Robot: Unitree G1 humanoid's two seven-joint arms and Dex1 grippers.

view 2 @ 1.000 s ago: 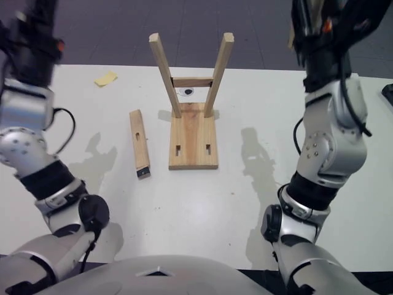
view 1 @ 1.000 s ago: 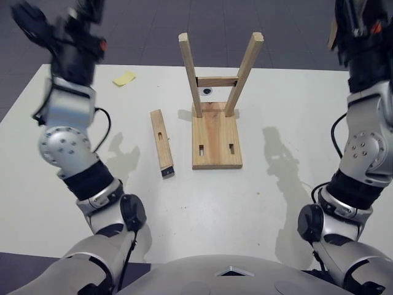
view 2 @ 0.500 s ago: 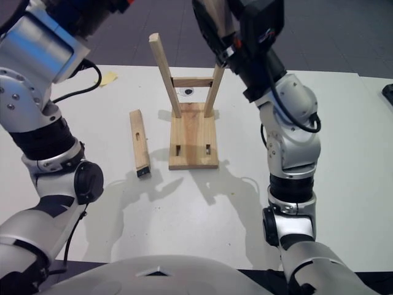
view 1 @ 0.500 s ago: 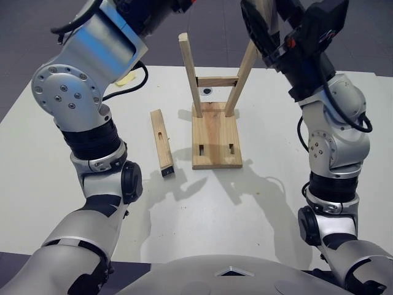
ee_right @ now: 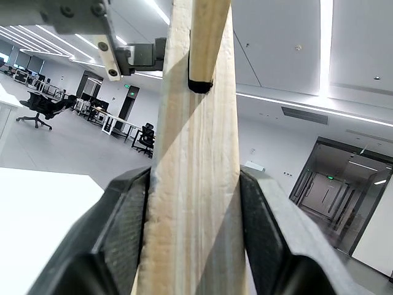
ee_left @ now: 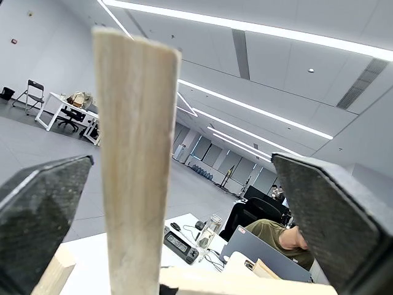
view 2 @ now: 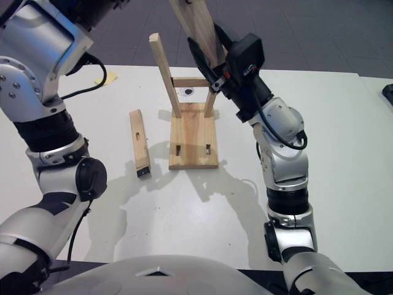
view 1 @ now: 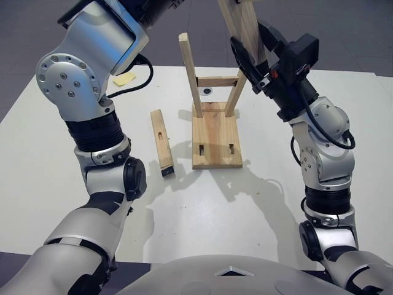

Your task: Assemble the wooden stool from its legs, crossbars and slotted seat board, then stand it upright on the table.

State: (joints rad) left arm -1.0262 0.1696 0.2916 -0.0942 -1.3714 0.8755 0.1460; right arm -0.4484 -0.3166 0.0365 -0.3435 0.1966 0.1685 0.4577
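Chg: 1 s ago both arms were up and spread wide at the sides. 0.5 s ago they had swung in. Now R pincer (ee_right: 196,209) sits lower and closer in, and L arm is swung across at upper left. Table items unmoved.

R pincer: pads (ee_right: 123,233) tight on both sides of the held leg (view 1: 242,21), clamped. Leg runs up and away from the pads, tilted.

L pincer (ee_left: 183,165): fingers (ee_left: 331,227) wide apart. A wooden stick (ee_left: 135,172) stands in the gap and seems clear of both fingers. Can't tell which part it is.

Below R pincer: seat board (view 1: 215,144) flat on table (view 1: 31,160), slots facing up at the end nearer the robot. Two standing legs (view 1: 190,74) rise from its far end, with crossbar (view 1: 217,81) joining them partway up. The top of the rt-hand standing leg is hidden behind R pincer.

Loose piece (view 1: 162,142), slotted, flat on the table just L of the board, well below both pincers.

Writing: yellow note (view 1: 125,78) far L on the table, partly behind L arm. Any marks on it are too small to tell.
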